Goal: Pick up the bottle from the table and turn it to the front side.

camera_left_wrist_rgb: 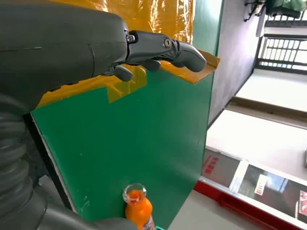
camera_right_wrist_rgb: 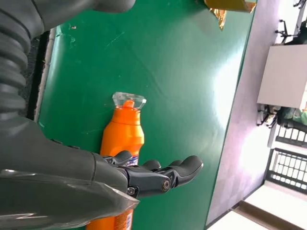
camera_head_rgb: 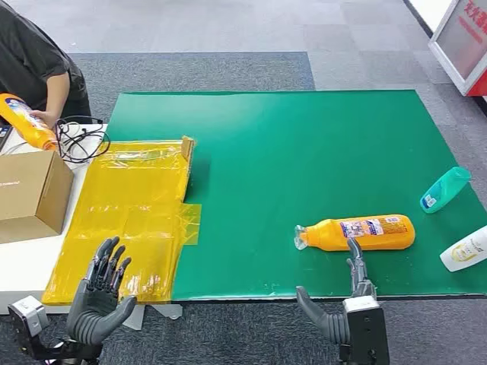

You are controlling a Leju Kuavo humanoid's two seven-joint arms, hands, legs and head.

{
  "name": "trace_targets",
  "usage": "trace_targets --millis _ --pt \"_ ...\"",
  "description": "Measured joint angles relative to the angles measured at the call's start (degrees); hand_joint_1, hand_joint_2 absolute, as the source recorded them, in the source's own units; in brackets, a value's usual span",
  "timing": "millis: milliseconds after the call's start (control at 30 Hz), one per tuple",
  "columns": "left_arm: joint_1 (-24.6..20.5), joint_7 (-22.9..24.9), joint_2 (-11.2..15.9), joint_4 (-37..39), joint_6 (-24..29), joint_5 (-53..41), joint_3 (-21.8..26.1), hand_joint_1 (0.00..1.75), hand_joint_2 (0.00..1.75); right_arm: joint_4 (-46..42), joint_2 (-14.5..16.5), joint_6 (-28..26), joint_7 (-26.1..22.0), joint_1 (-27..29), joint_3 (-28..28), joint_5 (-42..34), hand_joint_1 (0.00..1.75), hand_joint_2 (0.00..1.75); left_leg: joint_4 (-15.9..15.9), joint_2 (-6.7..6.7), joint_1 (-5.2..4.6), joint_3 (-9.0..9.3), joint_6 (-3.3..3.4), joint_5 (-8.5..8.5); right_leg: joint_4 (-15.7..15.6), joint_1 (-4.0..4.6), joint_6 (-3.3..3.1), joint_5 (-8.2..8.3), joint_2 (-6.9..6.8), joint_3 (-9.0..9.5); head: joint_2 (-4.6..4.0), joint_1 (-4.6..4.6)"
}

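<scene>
One orange bottle [camera_head_rgb: 357, 233] lies on the green tabletop [camera_head_rgb: 275, 152]; right hand [camera_head_rgb: 345, 304] at its 6 o'clock and left hand [camera_head_rgb: 102, 296], both spread, empty.

Bright, even light — glare on the yellow film [camera_head_rgb: 138, 199] — sharp focus.

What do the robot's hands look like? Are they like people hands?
A bit like them. The left hand and right hand are dark grey, with a thick rounded thumb and slimmer, darker fingers built from jointed segments with small round pins. Behind each hand, the wrist views show a grey ribbed cover like an accordion. A silver, boxy block sits at the right wrist and another by the left.
</scene>
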Motion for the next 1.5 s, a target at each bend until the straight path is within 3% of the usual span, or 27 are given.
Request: trace_targets --millis 167,233,433,633,767,967,1200,1367,1500 --pt "-0.38 -0.16 -0.04 0.9 -0.96 -0.92 1.08 0.0 1.75 0.32 0.0 -0.3 0.13 -0.64 0.45 1.22 0.0 1.75 0.0 0.0 0.0 0.0 0.0 0.0 0.0 0.0 0.0 0.0 0.0 -0.01 0.0 0.01" --pt "-0.51 -0.17 -0.08 1.2 -1.52 -1.57 1.47 0.0 1.75 0.43 0.0 -1.29 1.13 -0.71 0.46 5.0 0.0 1.75 0.0 0.0 0.0 0.0 0.0 0.0 0.0 0.0 0.0 0.0 0.0 -0.01 0.0 0.0" --pt "-0.85 -0.5 -0.15 1.87 -2.51 -3.41 2.46 0.0 1.75 0.35 -0.07 -3.79 9.36 -0.38 -0.59 21.76 0.0 1.75 0.0 0.0 0.0 0.0 0.0 0.0 0.0 0.0 0.0 0.0 0.0 -0.01 0.0 0.01" --pt "-1.07 -1.13 -0.05 2.39 -2.92 -3.89 2.63 0.0 1.75 0.22 -1.76 -0.62 14.83 -1.33 -5.01 29.28 0.0 1.75 0.0 0.0 -0.03 0.0 0.0 0.0 -0.01 -0.02 0.01 0.01 0.0 0.01 0.0 0.01" --pt "-1.63 -1.49 0.19 3.07 -3.33 -3.96 2.68 0.0 1.75 1.08 -5.09 4.26 18.15 -3.25 -7.68 33.42 0.0 1.75 0.0 0.0 -0.03 0.0 0.01 0.0 -0.01 -0.03 0.02 0.02 0.0 0.01 0.0 0.0" --pt "-2.32 -1.32 0.78 4.32 -3.58 -3.91 2.73 0.0 1.75 3.46 -9.72 8.24 19.75 -5.79 -9.78 33.87 0.0 1.75 0.01 0.0 -0.03 0.0 0.01 0.0 -0.01 -0.03 0.03 0.02 0.0 -0.01 0.0 0.01" --pt "-3.34 -0.4 2.85 6.99 -3.56 -3.55 1.68 0.0 1.75 10.26 -17.75 20.28 19.35 -10.8 -9.78 30.57 0.0 1.75 0.01 0.0 -0.05 -0.01 0.03 0.02 -0.01 -0.05 0.04 0.04 0.0 0.01 0.0 0.02" --pt "-3.75 -0.03 4.64 7.95 -3.34 -2.97 0.47 0.0 1.75 18.35 -23.58 28.66 18.36 -17.5 -9.2 29.85 0.0 1.75 0.02 0.01 -0.1 0.0 0.09 0.06 -0.02 -0.12 0.14 0.12 0.02 -0.02 0.0 0.02" --pt "-3.87 0.05 5.56 8.26 -3.21 -2.7 -0.12 0.0 1.75 23.65 -27.0 31.52 18.2 -22.84 -7.93 30.3 0.0 1.75 0.03 0.0 -0.11 0.01 0.11 0.08 -0.02 -0.14 0.17 0.14 0.01 -0.04 0.0 0.01"
